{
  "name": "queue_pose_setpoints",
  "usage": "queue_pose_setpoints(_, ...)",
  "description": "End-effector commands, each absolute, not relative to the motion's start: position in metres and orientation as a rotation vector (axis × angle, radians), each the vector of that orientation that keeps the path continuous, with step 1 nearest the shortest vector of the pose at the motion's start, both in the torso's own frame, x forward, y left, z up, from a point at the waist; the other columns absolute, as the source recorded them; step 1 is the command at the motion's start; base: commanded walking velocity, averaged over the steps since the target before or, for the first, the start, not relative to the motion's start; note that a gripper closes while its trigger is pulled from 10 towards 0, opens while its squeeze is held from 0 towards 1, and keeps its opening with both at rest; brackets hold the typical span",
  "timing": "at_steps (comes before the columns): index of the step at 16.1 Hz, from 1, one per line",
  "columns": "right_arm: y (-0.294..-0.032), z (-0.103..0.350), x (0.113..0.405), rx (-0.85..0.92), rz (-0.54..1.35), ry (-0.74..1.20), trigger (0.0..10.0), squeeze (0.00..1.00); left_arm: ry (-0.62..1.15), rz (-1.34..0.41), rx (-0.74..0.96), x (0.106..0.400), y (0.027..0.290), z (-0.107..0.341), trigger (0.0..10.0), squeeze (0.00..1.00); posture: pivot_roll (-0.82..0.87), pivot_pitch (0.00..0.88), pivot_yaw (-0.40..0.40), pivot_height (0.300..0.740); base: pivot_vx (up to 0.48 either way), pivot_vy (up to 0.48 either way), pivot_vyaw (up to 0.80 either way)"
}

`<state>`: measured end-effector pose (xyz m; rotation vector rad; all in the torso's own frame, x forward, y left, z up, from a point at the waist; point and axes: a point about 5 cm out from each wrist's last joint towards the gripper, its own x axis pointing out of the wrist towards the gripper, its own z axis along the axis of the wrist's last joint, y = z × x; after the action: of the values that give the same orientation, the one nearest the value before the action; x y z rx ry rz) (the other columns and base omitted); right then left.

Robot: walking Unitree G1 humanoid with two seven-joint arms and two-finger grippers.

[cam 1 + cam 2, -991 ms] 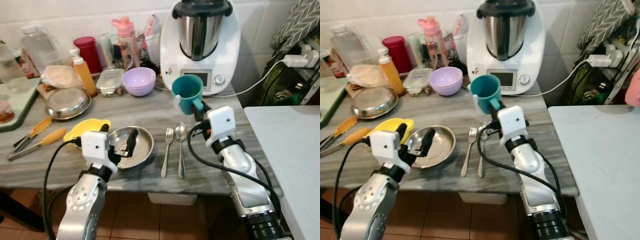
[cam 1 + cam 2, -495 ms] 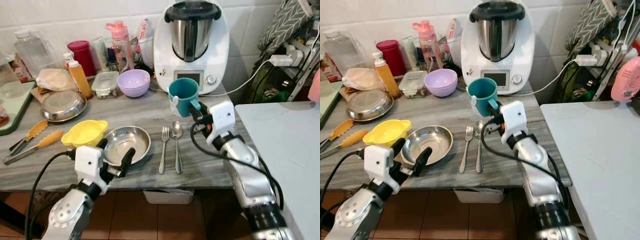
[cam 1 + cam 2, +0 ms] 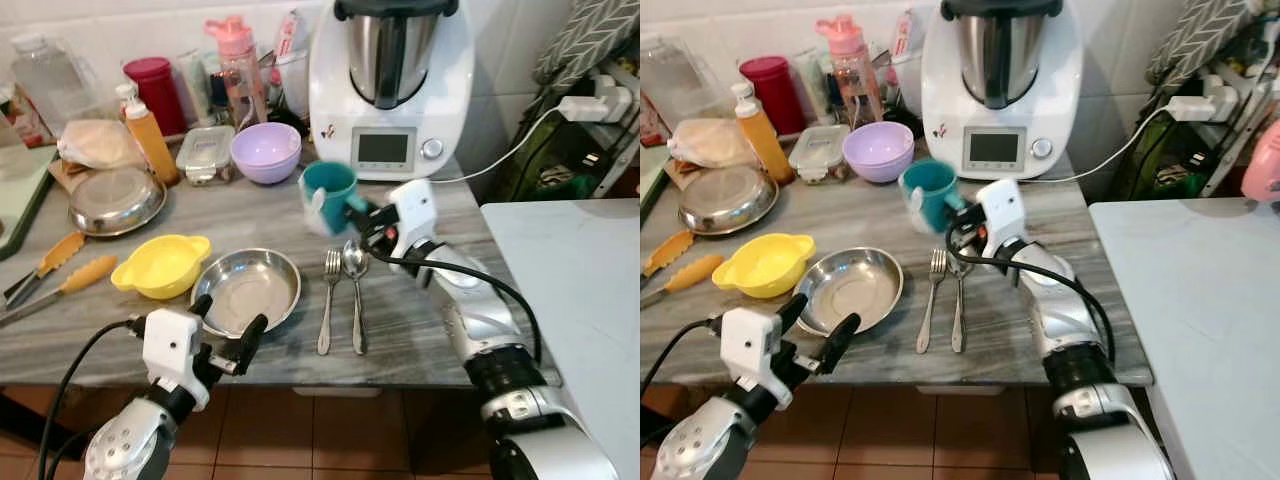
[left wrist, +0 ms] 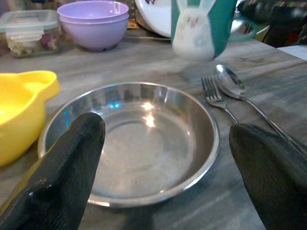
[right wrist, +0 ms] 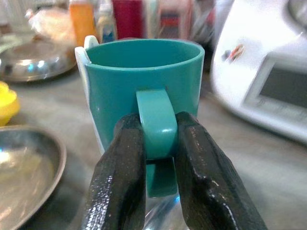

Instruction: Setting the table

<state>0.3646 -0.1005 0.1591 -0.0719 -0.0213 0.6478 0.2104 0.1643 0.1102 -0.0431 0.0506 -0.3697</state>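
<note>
Both arms are silver metal with a black ribbed collar near the elbow, each ending in a boxy white wrist housing, a looping black cable, and a left gripper [image 3: 226, 325] and right gripper [image 3: 362, 216] of glossy black fingers.

Readable text: none can be made out in any view.
Kitchen machine [image 3: 388, 75], upper centre of the frame: its small display shows no legible figures, and the small red mark left of the display is too tiny to read.
Teal mug [image 4: 204, 26]: a white rabbit picture on its side, no words.
Bottles and jars [image 3: 150, 92], upper left of the frame: any labels are blurred or too small to tell.
Red jar: plain as far as can be seen.
Lidded glass container [image 3: 205, 153]: no lettering can be seen.
</note>
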Motion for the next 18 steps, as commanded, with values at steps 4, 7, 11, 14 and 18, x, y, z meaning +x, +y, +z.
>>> queue_pose_setpoints(4,-0.088,0.166,0.374,-0.088,0.733,-0.043,10.0,0.0,0.045,-0.341,-0.027,0.205,0.167,0.114,10.0,0.0,-0.03,0.102,0.059,0.74,0.0,0.0,0.0)
queue_pose_setpoints(7,-0.079,0.167,0.375,-0.101,0.77,-0.053,10.0,0.0,0.041,-0.318,-0.015,0.205,0.173,0.115,10.0,0.0,-0.01,0.101,0.056,0.74,0.0,0.0,0.0)
queue_pose_setpoints(11,-0.075,0.162,0.379,-0.139,0.746,-0.042,10.0,0.0,0.04,-0.314,-0.012,0.205,0.171,0.116,10.0,0.0,-0.01,0.103,0.065,0.74,0.0,0.0,0.0)
queue_pose_setpoints(14,-0.076,0.161,0.383,-0.138,0.717,-0.027,10.0,0.0,0.005,-0.356,-0.048,0.206,0.164,0.122,10.0,0.0,-0.01,0.1,0.069,0.74,0.0,0.0,0.0)
queue_pose_setpoints(18,-0.072,0.159,0.384,-0.147,0.708,-0.023,10.0,0.0,-0.01,-0.389,-0.062,0.208,0.159,0.125,10.0,0.0,-0.01,0.092,0.068,0.74,0.0,0.0,0.0)
